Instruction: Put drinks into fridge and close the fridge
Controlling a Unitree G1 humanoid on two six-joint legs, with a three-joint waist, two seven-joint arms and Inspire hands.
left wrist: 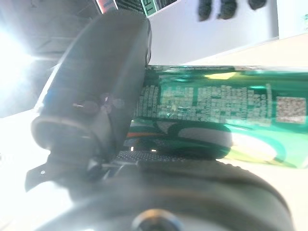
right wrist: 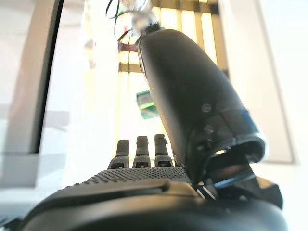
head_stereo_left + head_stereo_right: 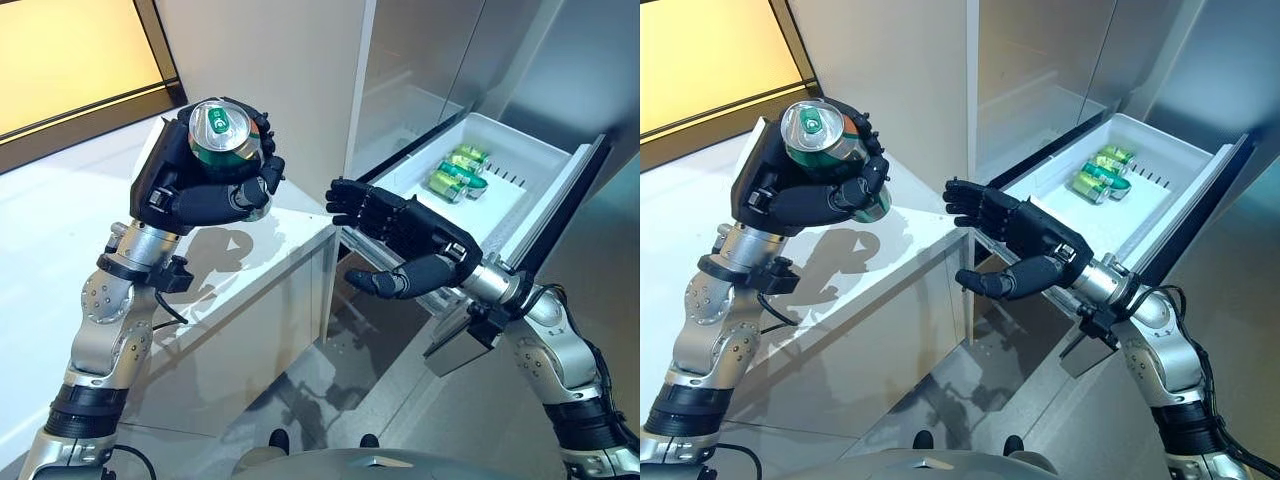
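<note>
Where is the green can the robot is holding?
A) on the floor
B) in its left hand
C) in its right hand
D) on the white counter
B: the left hand has its fingers curled round the can, held up above the counter; the right hand is open and empty.

White counter (image 3: 290, 235) beside a dark-framed window (image 3: 80, 60), glossy grey floor (image 3: 330, 390)

Silver-grey arms, dark textured hands (image 3: 205, 190).
</note>
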